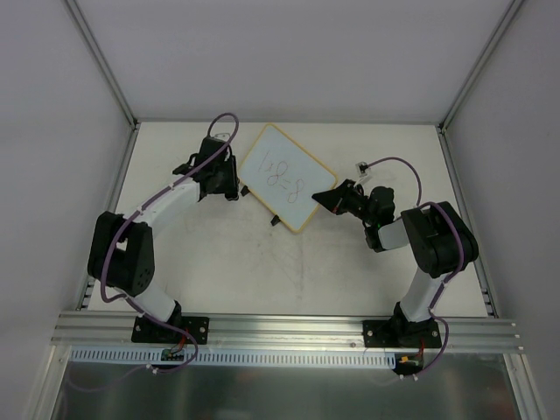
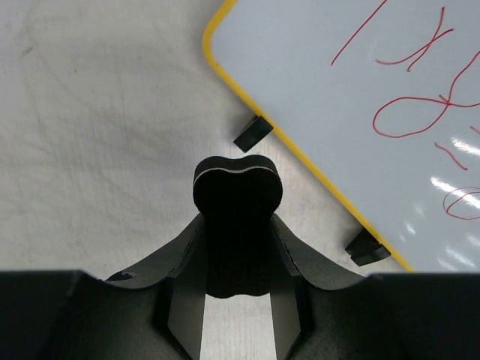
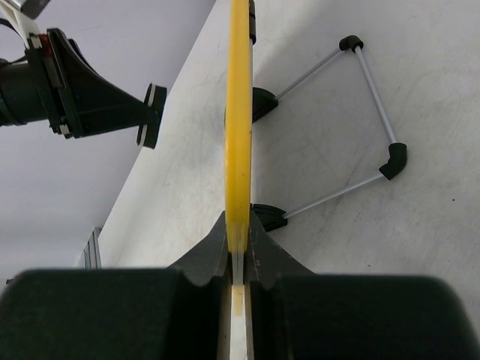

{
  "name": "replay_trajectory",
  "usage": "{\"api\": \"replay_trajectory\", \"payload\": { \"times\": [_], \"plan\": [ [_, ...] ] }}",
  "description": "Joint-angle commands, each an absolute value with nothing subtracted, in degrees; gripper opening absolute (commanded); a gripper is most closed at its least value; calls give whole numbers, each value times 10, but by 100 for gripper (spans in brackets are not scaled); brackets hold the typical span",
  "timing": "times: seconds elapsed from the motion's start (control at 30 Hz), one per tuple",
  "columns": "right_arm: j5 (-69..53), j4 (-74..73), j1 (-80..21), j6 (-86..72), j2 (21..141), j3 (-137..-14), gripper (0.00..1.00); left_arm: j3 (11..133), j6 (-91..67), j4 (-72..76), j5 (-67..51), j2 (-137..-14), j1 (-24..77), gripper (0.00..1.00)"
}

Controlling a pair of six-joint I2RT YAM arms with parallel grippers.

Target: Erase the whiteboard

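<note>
The whiteboard has a yellow frame and red scribbles, and two black clips on its near-left edge. My left gripper is just left of the board, shut on a black eraser block whose tip pokes out past the fingers, short of the frame. My right gripper is shut on the board's right edge; in the right wrist view the yellow edge runs straight out from between the fingers. The eraser also shows in that view, beside the board's face.
A thin wire stand with black corner pieces hangs off the clips on the board's back side, over the white table. Grey walls and metal posts close in the back and sides. A rail runs along the near edge.
</note>
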State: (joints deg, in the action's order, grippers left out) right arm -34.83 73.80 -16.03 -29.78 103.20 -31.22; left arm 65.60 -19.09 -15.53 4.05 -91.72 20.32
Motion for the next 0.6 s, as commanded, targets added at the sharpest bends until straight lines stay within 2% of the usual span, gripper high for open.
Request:
{"api": "replay_trajectory", "payload": {
  "times": [0.0,0.27,0.57],
  "plan": [
    [-357,878,-157,-292,1021,-319,0,712,-153,-154,13,-946,206,0],
    [-360,878,-160,-292,1020,-323,0,799,-90,-120,-70,-1003,202,0],
    [-361,878,-162,-294,1020,-324,0,709,-98,54,-130,-993,179,0]
  ]
}}
